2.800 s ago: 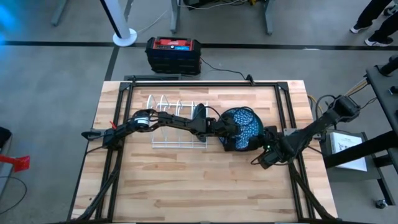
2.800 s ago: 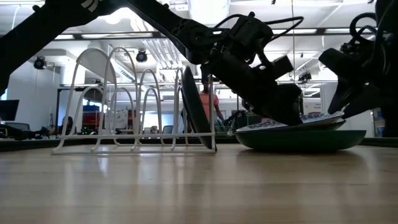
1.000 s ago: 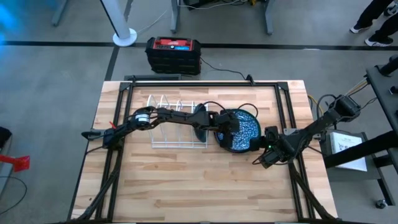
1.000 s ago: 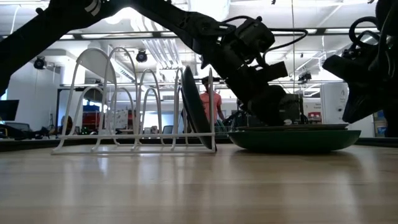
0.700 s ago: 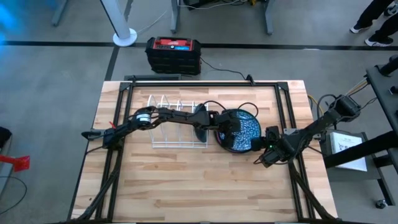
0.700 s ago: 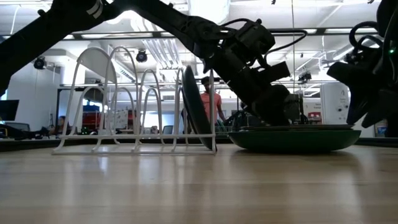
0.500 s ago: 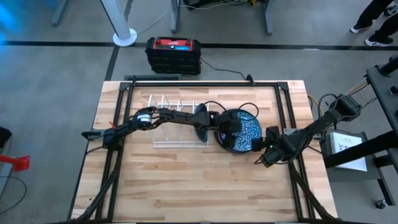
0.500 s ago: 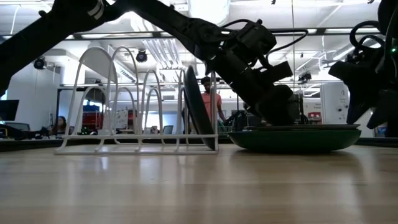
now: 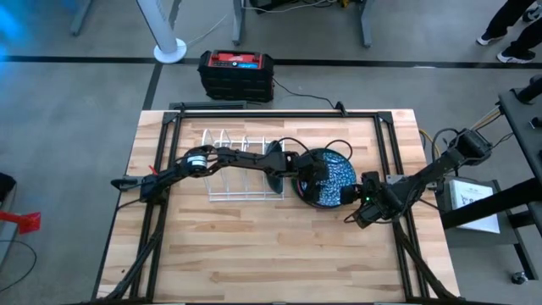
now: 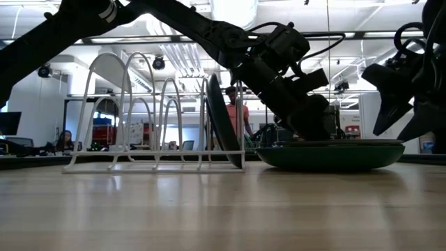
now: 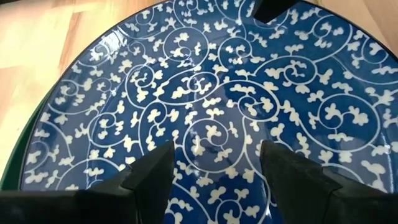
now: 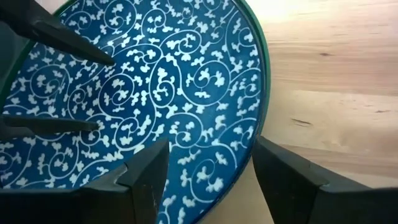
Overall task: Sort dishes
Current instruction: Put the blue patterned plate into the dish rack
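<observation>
With my left end effector (image 11: pixel 214 171) spread over the blue plate (image 11: pixel 236 106), which sat on the green plate (image 12: pixel 264 74) between both tools, and my right end effector (image 12: pixel 208 168) apart at its rim, I feared a sliding lift dragging both plates.

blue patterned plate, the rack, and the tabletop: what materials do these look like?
Blue patterned plate: looks like glazed ceramic, going by the glossy highlights over the white scroll print; melamine cannot be ruled out.
Rack: thin bent wire, white-coated, probably metal.
Tabletop: wood planks with visible grain and joints, smooth with a light sheen, probably sealed.
</observation>
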`<state>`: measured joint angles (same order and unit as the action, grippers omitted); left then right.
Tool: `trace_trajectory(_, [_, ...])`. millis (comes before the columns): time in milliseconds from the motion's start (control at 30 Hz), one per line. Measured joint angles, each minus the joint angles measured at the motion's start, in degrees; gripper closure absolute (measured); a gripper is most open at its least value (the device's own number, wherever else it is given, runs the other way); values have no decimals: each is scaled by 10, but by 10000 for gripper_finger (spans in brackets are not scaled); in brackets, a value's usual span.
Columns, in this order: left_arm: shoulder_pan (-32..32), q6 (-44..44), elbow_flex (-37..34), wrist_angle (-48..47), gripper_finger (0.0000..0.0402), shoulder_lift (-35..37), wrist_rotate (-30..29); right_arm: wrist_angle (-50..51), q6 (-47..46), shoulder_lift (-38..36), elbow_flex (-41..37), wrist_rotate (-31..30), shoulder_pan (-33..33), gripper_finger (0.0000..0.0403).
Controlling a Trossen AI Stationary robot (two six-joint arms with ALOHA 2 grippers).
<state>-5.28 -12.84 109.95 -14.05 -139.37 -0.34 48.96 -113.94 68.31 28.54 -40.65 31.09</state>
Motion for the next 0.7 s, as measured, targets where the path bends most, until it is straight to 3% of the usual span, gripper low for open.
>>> trace_trajectory(700, [0, 3, 0, 24, 170, -2, -4, -33, -8, 0, -39, -64, -8, 216])
